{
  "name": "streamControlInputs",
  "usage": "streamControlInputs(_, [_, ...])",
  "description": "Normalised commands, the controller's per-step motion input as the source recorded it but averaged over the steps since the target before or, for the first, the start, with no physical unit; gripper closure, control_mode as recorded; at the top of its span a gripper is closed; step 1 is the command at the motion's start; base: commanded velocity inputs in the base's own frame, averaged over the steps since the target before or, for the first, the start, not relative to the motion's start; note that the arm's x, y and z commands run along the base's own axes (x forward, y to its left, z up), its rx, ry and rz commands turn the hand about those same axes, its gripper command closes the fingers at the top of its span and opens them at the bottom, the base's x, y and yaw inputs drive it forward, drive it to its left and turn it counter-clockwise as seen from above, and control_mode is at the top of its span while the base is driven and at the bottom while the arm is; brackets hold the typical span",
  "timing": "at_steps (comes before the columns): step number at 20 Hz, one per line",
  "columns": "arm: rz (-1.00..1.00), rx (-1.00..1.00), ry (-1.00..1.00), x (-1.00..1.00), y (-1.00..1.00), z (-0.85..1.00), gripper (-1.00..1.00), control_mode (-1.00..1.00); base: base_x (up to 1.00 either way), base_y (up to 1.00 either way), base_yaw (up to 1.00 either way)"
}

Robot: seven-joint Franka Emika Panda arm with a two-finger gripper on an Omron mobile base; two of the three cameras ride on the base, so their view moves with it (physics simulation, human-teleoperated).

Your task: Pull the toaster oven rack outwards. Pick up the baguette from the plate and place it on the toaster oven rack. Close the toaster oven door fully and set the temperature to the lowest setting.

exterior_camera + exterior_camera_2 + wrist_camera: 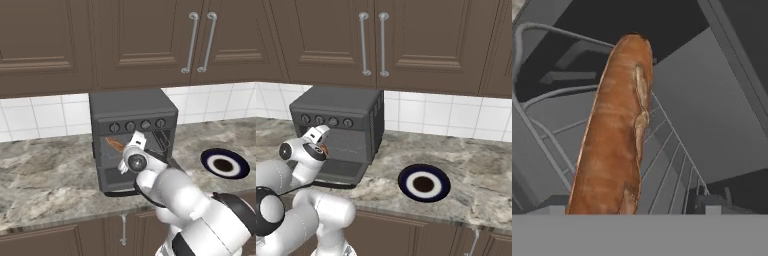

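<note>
A mottled grey-brown stone counter [45, 170] serves as the landmark. Behind it runs a white tile backsplash [40, 117]. Above hang dark brown panelled wall cabinets [421, 40] with long metal bar handles [363, 45]. Below the counter sit matching brown base cabinets [60, 240].

Count on the marbled grey stone surface [45, 170]: one dark grey boxy toaster oven [132, 107] carrying four small round knobs [130, 126], and one round dark blue plate with a white ring [423, 184]. One slim orange-brown baguette [614, 140] on one grey wire rack [672, 165]. Two metal bar cabinet handles [363, 45] overhead.
</note>
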Motion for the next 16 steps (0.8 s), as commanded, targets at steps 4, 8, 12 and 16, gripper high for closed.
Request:
streamControlInputs(4, [0.00, 0.02, -0.23, 0.01, -0.37, 0.00, -1.00, -1.00, 0.00, 0.00, 0.00])
streamControlInputs(8, [0.00, 0.08, -0.28, 0.14, -0.52, 0.00, -1.00, -1.00, 0.00, 0.00, 0.00])
streamControlInputs(12, [0.00, 0.12, -0.33, 0.21, -0.43, 0.00, -1.00, -1.00, 0.00, 0.00, 0.00])
streamControlInputs(16, [0.01, 0.22, -0.42, 0.26, -0.54, 0.00, -1.00, -1.00, 0.00, 0.00, 0.00])
